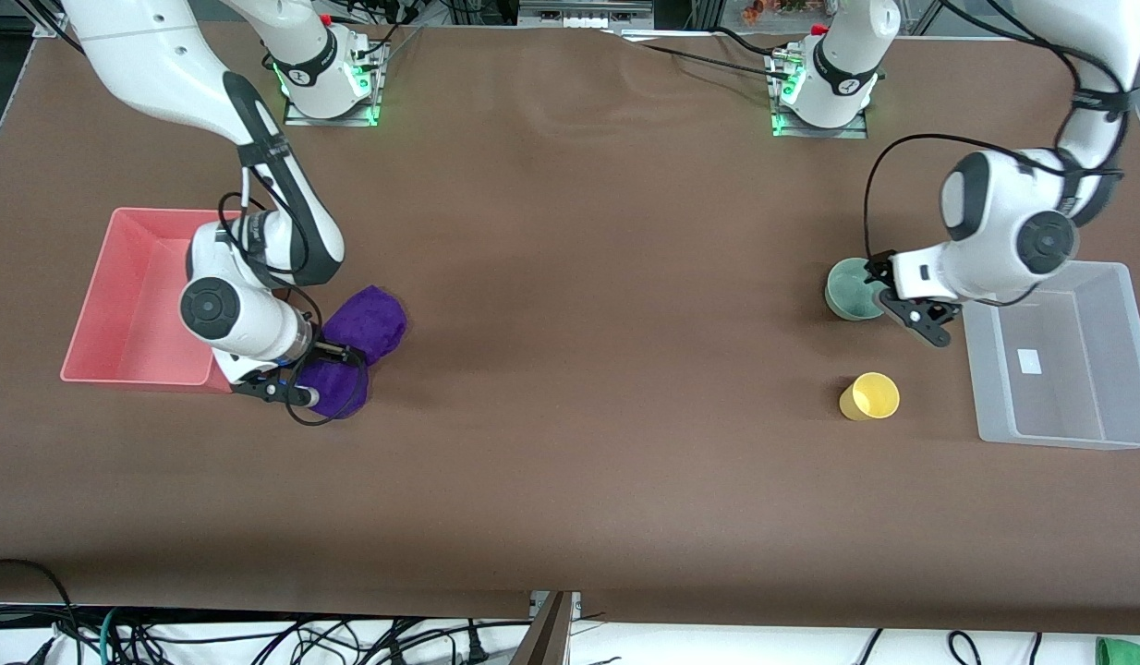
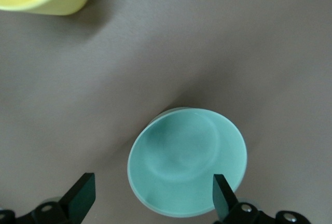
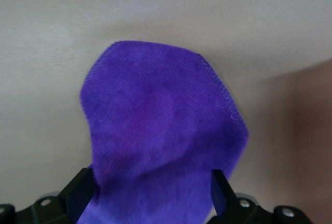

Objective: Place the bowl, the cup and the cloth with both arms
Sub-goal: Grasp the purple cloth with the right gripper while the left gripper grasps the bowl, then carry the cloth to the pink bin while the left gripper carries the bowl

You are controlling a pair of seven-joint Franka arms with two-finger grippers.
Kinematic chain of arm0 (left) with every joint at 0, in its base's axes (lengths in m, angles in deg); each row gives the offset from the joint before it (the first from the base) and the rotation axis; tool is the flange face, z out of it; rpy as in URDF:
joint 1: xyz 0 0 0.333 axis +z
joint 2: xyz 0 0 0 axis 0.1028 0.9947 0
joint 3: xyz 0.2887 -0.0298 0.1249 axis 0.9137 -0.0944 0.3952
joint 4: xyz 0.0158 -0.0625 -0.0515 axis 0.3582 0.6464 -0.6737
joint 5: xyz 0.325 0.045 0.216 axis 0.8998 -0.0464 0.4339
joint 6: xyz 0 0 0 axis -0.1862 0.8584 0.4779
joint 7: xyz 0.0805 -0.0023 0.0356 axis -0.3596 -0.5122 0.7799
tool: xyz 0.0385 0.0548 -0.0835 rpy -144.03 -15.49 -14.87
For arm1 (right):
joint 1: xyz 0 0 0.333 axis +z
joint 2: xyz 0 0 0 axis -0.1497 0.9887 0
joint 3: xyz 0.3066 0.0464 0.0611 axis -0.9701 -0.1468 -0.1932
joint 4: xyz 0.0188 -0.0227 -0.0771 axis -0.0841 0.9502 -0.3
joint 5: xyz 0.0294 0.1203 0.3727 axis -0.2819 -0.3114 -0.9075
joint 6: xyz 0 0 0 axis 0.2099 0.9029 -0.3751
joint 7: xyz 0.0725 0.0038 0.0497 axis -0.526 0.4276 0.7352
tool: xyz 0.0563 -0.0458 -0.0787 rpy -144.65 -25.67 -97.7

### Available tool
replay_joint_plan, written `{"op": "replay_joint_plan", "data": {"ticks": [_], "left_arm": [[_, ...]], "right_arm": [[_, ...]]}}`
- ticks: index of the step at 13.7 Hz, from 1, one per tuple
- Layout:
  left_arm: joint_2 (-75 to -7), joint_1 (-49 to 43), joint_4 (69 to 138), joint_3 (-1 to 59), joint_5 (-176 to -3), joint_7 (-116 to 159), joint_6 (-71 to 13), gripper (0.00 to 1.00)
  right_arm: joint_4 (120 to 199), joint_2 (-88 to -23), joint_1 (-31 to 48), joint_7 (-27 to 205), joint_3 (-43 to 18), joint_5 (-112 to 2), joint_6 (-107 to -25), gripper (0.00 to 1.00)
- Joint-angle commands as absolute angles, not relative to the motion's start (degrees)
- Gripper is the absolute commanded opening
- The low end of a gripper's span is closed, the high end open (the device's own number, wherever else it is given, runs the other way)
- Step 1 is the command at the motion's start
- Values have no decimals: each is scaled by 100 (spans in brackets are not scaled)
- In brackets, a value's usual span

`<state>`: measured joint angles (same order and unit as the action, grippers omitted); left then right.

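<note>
- Left gripper [image 2: 150, 198]: jaws spread wide, one finger over the bowl [image 2: 187, 162] interior, the other outside its rim; the bowl sits at middle right of the front view, beside the clear bin [image 1: 1055, 429]; a shallow bite on the smooth wall could let it slip or tip on closure.
- Cup [image 1: 870, 396]: lower right of the front view, standing free, nearer the camera than the bowl; a low sweep toward the bin could knock it.
- Right gripper [image 3: 150, 195]: fingers straddle the cloth [image 1: 367, 323] at middle left of the front view, beside the red tray [image 1: 117, 296]; apparently not yet clamped, with the fingertips spread wide above the fabric; a thin pinch may shed the cloth, or trailing fabric may snag the tray wall.
</note>
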<state>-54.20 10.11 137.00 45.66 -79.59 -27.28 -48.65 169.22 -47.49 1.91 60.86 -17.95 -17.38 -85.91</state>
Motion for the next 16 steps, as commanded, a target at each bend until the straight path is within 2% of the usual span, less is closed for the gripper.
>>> {"op": "replay_joint_plan", "data": {"ticks": [1,2,4,5,6,7,8,11,12,13,16], "left_arm": [[-5275,1029,14038,4550,-7973,-3213,-5546,88],[-5222,1038,14038,4550,-7973,-3450,-5643,76],[-5091,1073,14038,4550,-7973,-3628,-5828,28],[-5064,1073,14038,4550,-7973,-3672,-5863,8],[-4968,1073,14038,4550,-7973,-3689,-5968,0],[-4906,1073,14029,4550,-7973,-3707,-6074,0],[-4923,1073,14003,4550,-7973,-3812,-6083,0],[-5185,1135,13845,4576,-7973,-4111,-5961,0],[-5326,1187,13705,4568,-7973,-4225,-5691,0],[-5414,1196,13364,4585,-7981,-4287,-5131,0],[-5162,1476,11732,4629,-7973,-4462,-3040,0]], "right_arm": [[17207,-4766,238,5726,-1798,-1722,-8939,100],[17233,-4748,264,5568,-1807,-1722,-8948,100],[17242,-4696,282,5400,-1912,-1722,-8957,99],[17242,-4695,282,5348,-1921,-1722,-8939,85],[17251,-4687,282,5356,-1921,-1722,-8922,57],[17242,-4669,282,5382,-1921,-1722,-8904,24],[17242,-4669,282,5365,-1930,-1722,-8895,0],[17207,-4669,282,5443,-1947,-1722,-8895,0],[17190,-4686,291,5470,-1947,-1722,-8895,0],[17172,-4730,291,5505,-1947,-1714,-8799,0],[16787,-4967,256,5811,-1947,-1696,-7976,0]]}}
